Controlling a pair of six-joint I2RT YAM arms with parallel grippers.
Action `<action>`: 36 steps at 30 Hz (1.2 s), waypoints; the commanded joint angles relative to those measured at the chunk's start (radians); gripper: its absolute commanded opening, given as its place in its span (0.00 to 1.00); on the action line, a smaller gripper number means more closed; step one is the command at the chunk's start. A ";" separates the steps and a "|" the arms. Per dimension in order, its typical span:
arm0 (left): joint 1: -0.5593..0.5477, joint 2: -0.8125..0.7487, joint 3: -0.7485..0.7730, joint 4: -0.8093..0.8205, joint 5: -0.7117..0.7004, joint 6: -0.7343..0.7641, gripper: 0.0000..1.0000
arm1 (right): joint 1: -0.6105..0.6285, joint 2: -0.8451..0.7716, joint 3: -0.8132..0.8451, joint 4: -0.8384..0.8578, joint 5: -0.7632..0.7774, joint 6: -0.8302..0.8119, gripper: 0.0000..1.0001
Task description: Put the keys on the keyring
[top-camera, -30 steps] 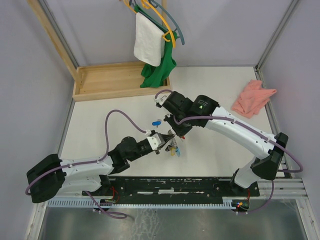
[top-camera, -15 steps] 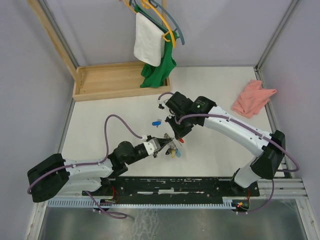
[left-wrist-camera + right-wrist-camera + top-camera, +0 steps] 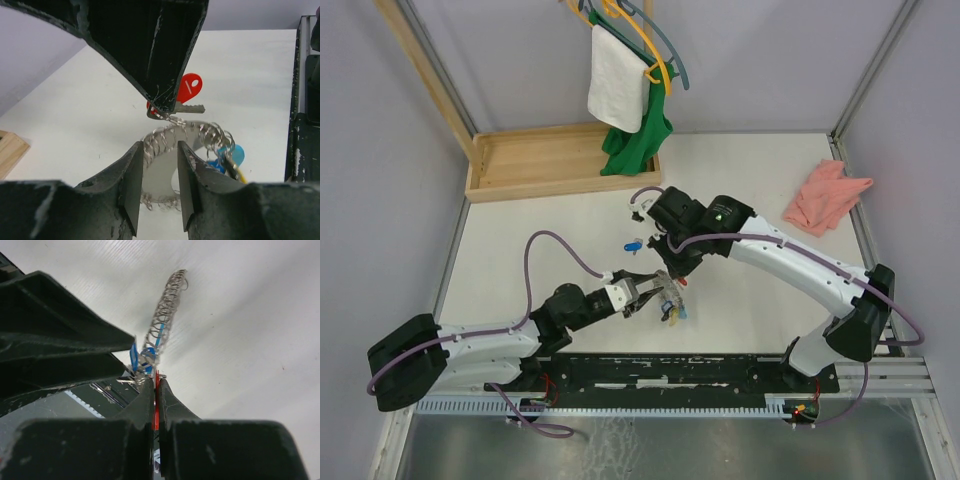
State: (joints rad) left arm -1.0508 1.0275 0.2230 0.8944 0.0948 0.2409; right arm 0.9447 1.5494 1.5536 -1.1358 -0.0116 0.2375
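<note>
The red-headed metal key (image 3: 189, 89) is clamped in the right fingers (image 3: 142, 407). The coiled silver wire keyring (image 3: 212, 136) is flanked by the parted left fingers (image 3: 131, 180).

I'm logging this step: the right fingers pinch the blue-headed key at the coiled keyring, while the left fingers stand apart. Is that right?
One slip: the right fingers pinch the red-headed key, not a blue one. The left wrist view shows it, at the coiled keyring, with the left fingers standing apart.
</note>
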 commanded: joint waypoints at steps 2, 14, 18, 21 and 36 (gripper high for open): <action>-0.003 -0.022 0.050 -0.071 -0.015 -0.046 0.46 | 0.032 -0.033 0.056 -0.007 0.053 -0.010 0.01; -0.002 -0.089 0.083 -0.155 0.007 -0.168 0.60 | 0.076 -0.017 0.098 -0.018 0.081 0.023 0.01; -0.002 -0.091 0.095 -0.171 -0.035 -0.184 0.60 | 0.085 -0.007 0.110 -0.018 0.081 0.030 0.01; -0.002 -0.075 0.114 -0.187 -0.054 -0.184 0.58 | 0.093 0.000 0.118 -0.019 0.083 0.035 0.00; -0.002 -0.014 0.148 -0.190 -0.066 -0.168 0.34 | 0.108 0.004 0.122 -0.018 0.085 0.045 0.01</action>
State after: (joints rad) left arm -1.0508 1.0088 0.3286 0.6819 0.0521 0.0830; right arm 1.0451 1.5585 1.6268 -1.1683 0.0532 0.2657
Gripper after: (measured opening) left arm 0.399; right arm 0.024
